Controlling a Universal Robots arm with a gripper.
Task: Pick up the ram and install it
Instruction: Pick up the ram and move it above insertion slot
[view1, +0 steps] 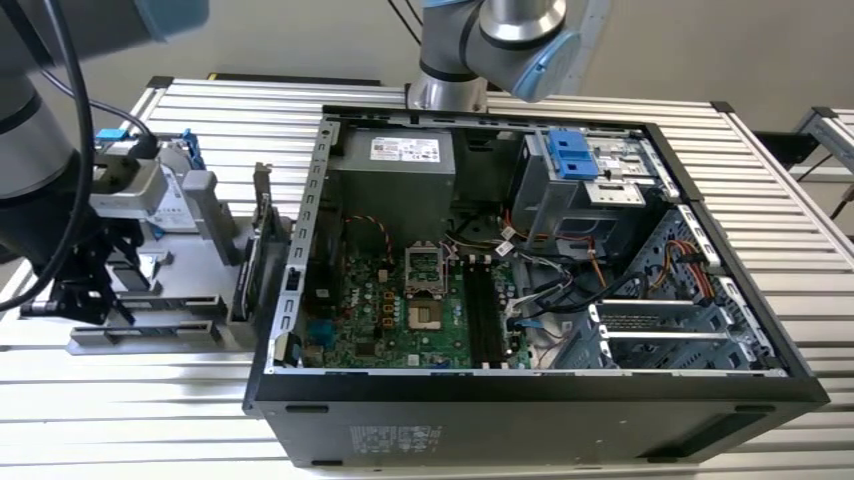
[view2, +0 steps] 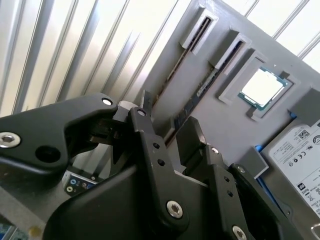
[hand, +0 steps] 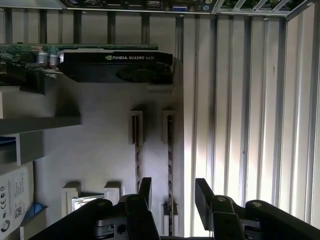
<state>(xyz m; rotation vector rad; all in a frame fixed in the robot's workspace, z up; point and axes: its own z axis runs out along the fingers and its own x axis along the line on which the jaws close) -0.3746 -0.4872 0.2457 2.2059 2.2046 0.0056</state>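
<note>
Ram (hand: 170, 145) sits on edge in the outermost slot of the grey holder (hand: 100, 145), right at the holder's edge onto the slatted table (hand: 240, 125). Not gripped, not lifted.

Gripper (hand: 173, 185) hangs over it, jaws wide apart, nothing in them. The stick runs between the two fingers (hand: 204, 192), and I can make out no contact. In the second wrist view the ram (view2: 197, 95) likewise runs from its slot bracket down into the gap between the fingertips.

Step in hand, as I read it: the grasp. To do it well:
- centre the jaws across the stick's thickness
- keep the pads parallel to its long faces
- take it near mid-length, between the holder's end brackets
- close only once the pads are below the top edge

It's a thin board, so a skewed grip would likely bind it in the slot or flex it.

Edges and room:
- Tight side: a second stick (hand: 137, 155) sits one slot inward on the holder, just beside one finger.
- Free side: outward there is only the holder's edge, then bare table.
- Further inward: processor chip (view2: 262, 90) and hard drive (view2: 300, 150), both apart from the jaws.
- Graphics card (hand: 115, 65) stands along the holder's side nearest the open computer case (view1: 534, 250), well apart from the fingertips.
</note>
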